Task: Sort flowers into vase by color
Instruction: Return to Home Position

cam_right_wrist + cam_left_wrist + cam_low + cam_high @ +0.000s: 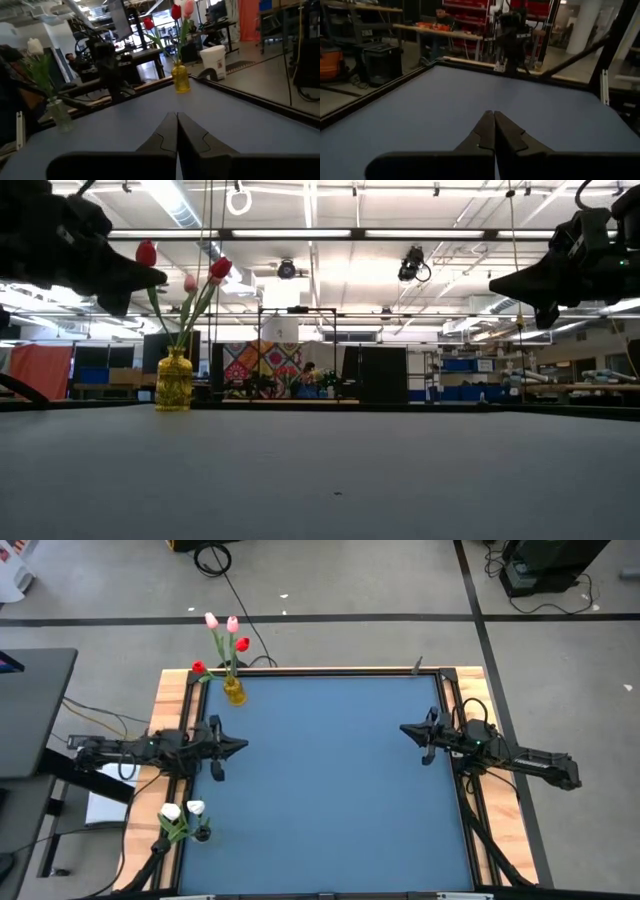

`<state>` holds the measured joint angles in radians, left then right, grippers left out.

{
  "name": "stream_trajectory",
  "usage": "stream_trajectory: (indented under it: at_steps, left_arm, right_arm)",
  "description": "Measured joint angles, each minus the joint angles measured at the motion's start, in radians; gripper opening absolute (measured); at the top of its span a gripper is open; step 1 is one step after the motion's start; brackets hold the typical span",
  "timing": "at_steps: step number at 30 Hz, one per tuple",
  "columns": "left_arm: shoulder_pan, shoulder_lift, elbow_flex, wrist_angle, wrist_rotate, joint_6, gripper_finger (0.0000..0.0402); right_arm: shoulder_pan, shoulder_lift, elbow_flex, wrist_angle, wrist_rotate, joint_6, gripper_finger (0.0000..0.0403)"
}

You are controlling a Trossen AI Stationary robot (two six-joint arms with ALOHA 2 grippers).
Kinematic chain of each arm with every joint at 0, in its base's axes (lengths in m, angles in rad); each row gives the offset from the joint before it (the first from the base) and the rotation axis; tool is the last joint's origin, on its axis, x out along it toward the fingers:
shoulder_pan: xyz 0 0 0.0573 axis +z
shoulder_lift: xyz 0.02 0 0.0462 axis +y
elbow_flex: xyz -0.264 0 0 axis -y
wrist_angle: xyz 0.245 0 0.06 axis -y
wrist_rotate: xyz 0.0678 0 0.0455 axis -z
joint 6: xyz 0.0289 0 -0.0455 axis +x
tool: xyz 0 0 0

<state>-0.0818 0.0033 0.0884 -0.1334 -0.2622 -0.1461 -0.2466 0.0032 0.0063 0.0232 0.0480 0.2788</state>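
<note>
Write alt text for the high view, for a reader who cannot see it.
Seen from above, a blue table with both arms at its sides, left gripper and right gripper shut and empty. A yellow vase of red and pink tulips stands at the picture's upper left; a clear vase with white tulips stands lower left.

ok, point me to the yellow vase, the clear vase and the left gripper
yellow vase (pixel 234 692), high view, on its body.
clear vase (pixel 60 117), right wrist view, on its glass body.
left gripper (pixel 494 114), left wrist view, at the shut fingertips.
</note>
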Motion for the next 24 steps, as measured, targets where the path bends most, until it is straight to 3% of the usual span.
stream_trajectory:
  at_steps: [4, 24]
  left_arm:
    - [0.0, 0.013, -0.08, 0.184, 0.013, 0.014, 0.0]
    - [0.002, 0.007, -0.079, 0.181, 0.006, 0.052, 0.0]
  right_arm:
    - [0.0, 0.0, 0.0, 0.003, -0.001, -0.004, 0.0009]
    - [0.002, 0.005, 0.0, 0.065, -0.049, 0.014, 0.0009]
